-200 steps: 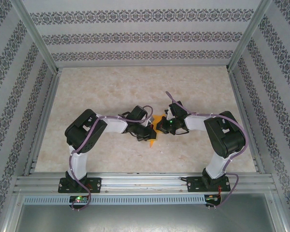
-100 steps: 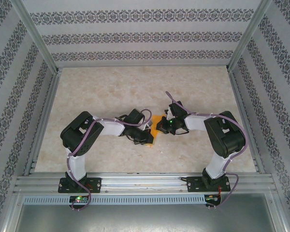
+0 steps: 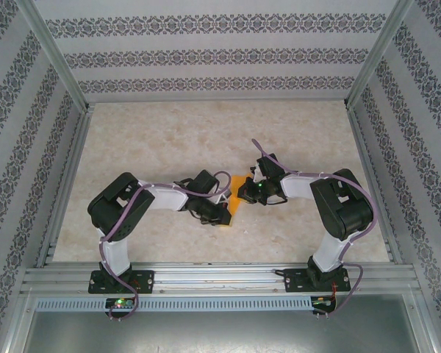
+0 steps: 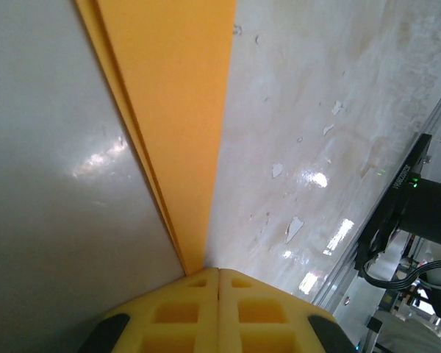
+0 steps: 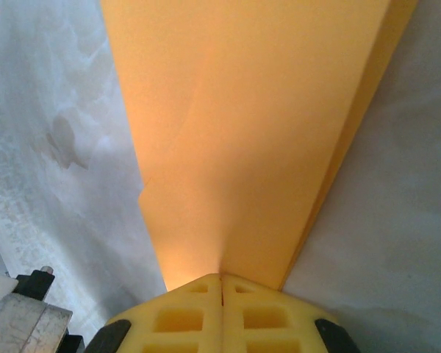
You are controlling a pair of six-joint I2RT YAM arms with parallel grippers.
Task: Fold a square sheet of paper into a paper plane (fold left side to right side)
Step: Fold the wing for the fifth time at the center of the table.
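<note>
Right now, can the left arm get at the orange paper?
Seemingly yes, it is already on it: the left jaws are shut with the orange paper running into their tips. The right jaws pinch its opposite side, leaving that way free.

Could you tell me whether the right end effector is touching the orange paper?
Touching. In the right wrist view, the orange paper runs right up to the closed yellow fingertips of the right end effector, with no gap visible.
</note>
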